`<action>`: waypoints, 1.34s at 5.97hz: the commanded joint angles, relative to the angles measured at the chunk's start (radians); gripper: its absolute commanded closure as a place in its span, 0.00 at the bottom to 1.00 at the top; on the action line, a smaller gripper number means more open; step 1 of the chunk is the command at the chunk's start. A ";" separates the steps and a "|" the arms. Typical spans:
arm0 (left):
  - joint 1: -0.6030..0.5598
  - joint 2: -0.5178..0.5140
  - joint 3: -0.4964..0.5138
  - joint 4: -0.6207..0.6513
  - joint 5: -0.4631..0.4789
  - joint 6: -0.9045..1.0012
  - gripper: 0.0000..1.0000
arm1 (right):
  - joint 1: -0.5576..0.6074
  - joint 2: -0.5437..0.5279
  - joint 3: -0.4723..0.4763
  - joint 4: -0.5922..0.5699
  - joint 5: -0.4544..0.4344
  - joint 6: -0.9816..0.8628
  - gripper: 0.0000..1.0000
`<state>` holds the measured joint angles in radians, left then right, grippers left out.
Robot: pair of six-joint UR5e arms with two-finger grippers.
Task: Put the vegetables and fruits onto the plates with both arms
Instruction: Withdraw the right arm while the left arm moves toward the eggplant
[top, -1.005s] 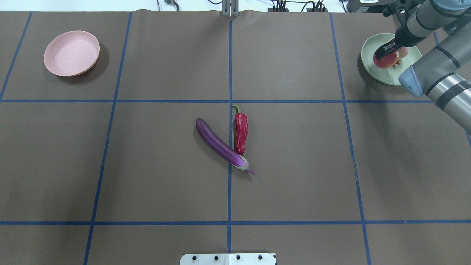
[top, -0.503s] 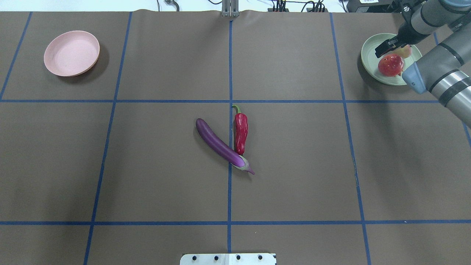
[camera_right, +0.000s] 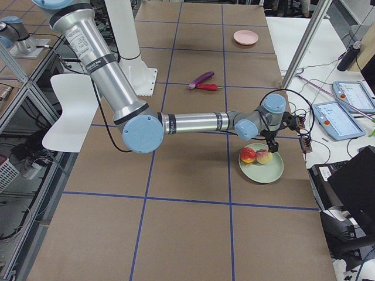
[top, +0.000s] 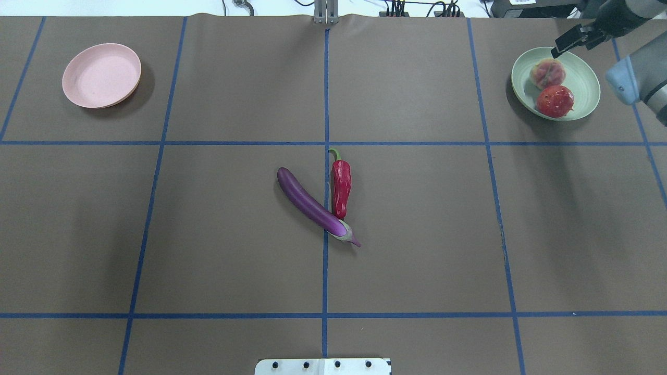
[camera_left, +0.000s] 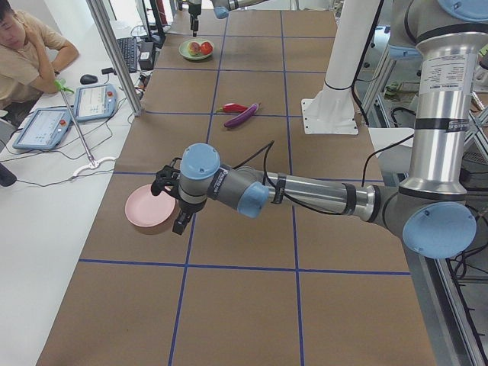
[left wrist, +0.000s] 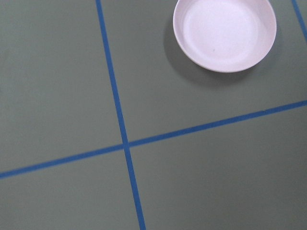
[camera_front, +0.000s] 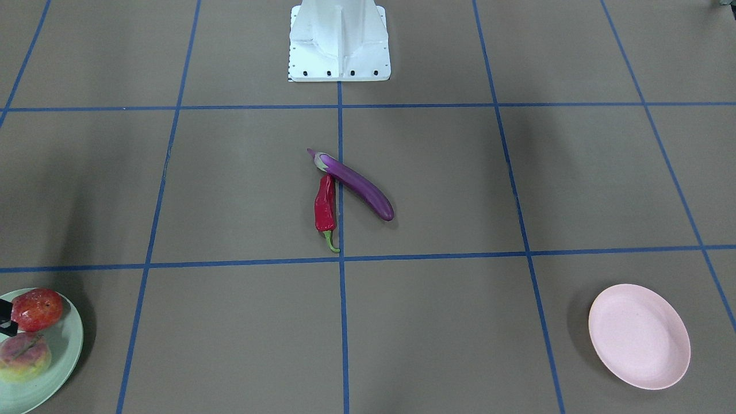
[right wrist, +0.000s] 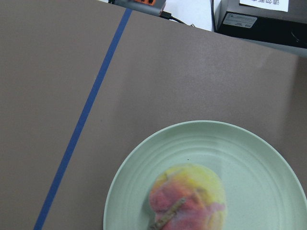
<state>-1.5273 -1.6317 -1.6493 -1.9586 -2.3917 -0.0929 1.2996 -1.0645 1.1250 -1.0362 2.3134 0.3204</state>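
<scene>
The purple eggplant [top: 311, 204] and the red chili [top: 341, 187] lie touching in a V at the table's centre, also in the front view: eggplant [camera_front: 359, 185], chili [camera_front: 325, 210]. The peach [top: 547, 73] and the red-orange fruit [top: 555, 100] sit on the mint green plate [top: 584, 78] at the far right. My right gripper [top: 573, 39] is open and empty, raised beyond the plate's far edge. The pink plate [top: 101, 75] at the far left holds nothing. My left gripper [camera_left: 174, 204] hovers by the pink plate [camera_left: 143, 210]; it is open.
The white base block [top: 323, 366] sits at the table's near edge. Cables and boxes [top: 417, 8] line the far edge. An operator [camera_left: 30, 53] sits with tablets beside the table's far side. Blue tape lines grid the brown mat.
My right gripper opened, left the peach on the green plate beside the red-orange fruit, then rose and pulled back to the far right. The vegetables have not moved.
</scene>
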 commanded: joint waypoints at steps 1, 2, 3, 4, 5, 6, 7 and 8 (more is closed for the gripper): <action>0.070 -0.063 0.019 -0.057 0.061 -0.192 0.00 | 0.076 -0.157 0.179 -0.024 0.066 -0.004 0.01; 0.129 -0.088 0.020 -0.048 0.127 -0.209 0.00 | 0.102 -0.264 0.290 -0.086 0.098 -0.010 0.01; 0.188 -0.126 0.025 -0.004 0.143 -0.269 0.00 | 0.112 -0.366 0.371 -0.149 0.106 -0.020 0.01; 0.241 -0.179 0.023 0.089 0.169 -0.306 0.00 | 0.122 -0.435 0.466 -0.273 0.097 -0.105 0.01; 0.298 -0.286 0.023 0.275 0.172 -0.352 0.00 | 0.172 -0.448 0.519 -0.406 0.090 -0.220 0.01; 0.324 -0.292 0.008 0.289 0.155 -0.346 0.00 | 0.188 -0.448 0.583 -0.506 0.057 -0.257 0.01; 0.349 -0.277 -0.013 0.259 0.157 -0.350 0.00 | 0.179 -0.453 0.616 -0.536 0.028 -0.258 0.00; 0.436 -0.281 -0.026 0.223 0.155 -0.423 0.00 | 0.179 -0.456 0.616 -0.536 0.026 -0.258 0.00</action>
<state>-1.1586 -1.9110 -1.6606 -1.7088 -2.2350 -0.4654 1.4788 -1.5162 1.7276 -1.5555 2.3499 0.0679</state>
